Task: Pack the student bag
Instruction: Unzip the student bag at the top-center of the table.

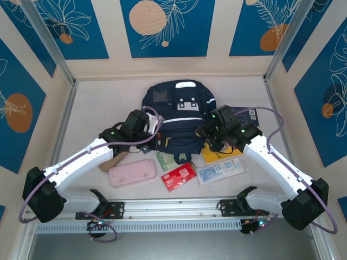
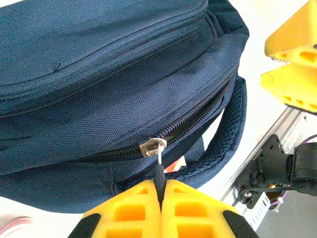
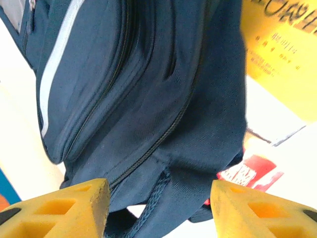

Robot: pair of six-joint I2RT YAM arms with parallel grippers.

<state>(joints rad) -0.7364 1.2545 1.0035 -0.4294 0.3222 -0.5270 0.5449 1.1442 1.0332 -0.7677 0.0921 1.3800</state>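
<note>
The student bag, navy blue with white stripes, lies flat at the middle of the table. My left gripper is shut on the black pull tab of the bag's main zipper, just below the silver slider. In the top view it sits at the bag's near left corner. My right gripper hovers open over the bag's near right corner, its yellow fingers apart with only fabric between them. From above, the right gripper is beside the bag's lower edge.
In front of the bag lie a pink pencil case, a red booklet, a yellow book, a clear packet and a wooden item. A dark booklet lies right of the bag. A metal rail runs along the near edge.
</note>
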